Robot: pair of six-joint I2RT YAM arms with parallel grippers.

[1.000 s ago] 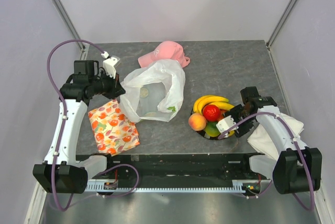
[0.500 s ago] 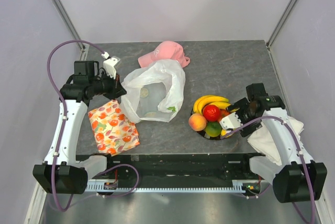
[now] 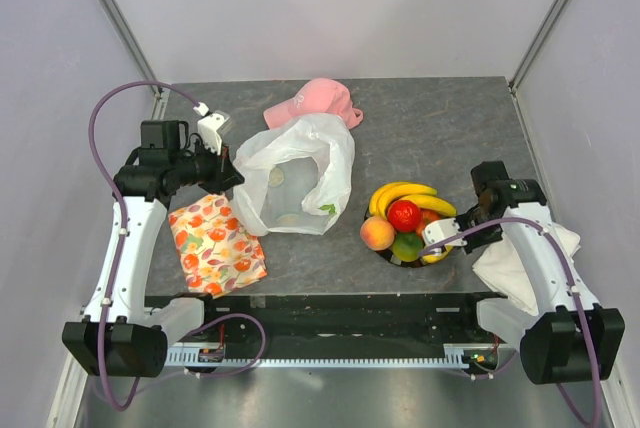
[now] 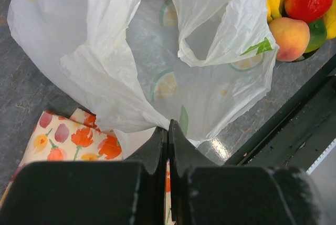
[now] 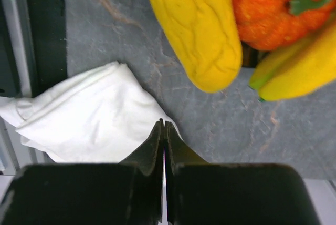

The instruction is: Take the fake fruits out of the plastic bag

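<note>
A robotics lab test cell is indicated: a grey marbled table (image 3: 430, 118) is boxed in by plain pale walls (image 3: 330, 8) with a metal post (image 3: 547, 18) at upper right, while the left arm (image 3: 130, 238) and right arm (image 3: 535, 258), trailed by purple cables (image 3: 93, 128), are bolted to a black rail (image 3: 330, 304) along the bottom edge

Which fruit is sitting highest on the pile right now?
The red round fruit: it rests on top, with the bananas behind it, the peach and green lime lower at the near side.
</note>
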